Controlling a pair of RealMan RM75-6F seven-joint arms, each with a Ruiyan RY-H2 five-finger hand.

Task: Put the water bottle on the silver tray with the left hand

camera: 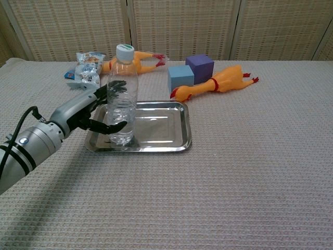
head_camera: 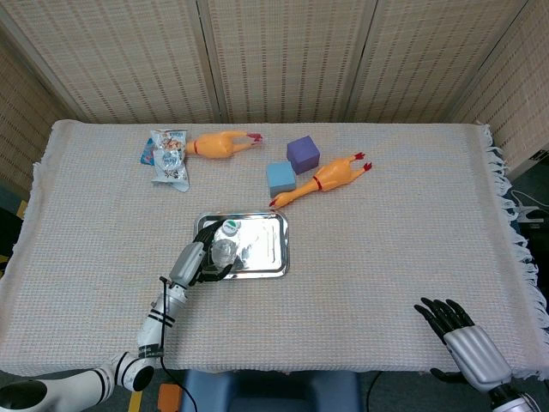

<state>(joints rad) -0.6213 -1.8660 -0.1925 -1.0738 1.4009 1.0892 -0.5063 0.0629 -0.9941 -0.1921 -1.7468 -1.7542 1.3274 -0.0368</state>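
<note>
One water bottle (camera: 122,96) upright on silver tray (camera: 161,140) (seated for release), wrapped by left hand (camera: 91,110).

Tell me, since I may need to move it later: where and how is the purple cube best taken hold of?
Grip the purple cube across its flat side faces from above. The blue cube crowds its front-left and the rubber chicken its front-right, so, as I judge it, the top is freest.

Both views were evenly and brightly lit from overhead, soft shadows were cast, glare was seen on the silver tray (camera: 183,128), and focus was kept sharp.
</note>
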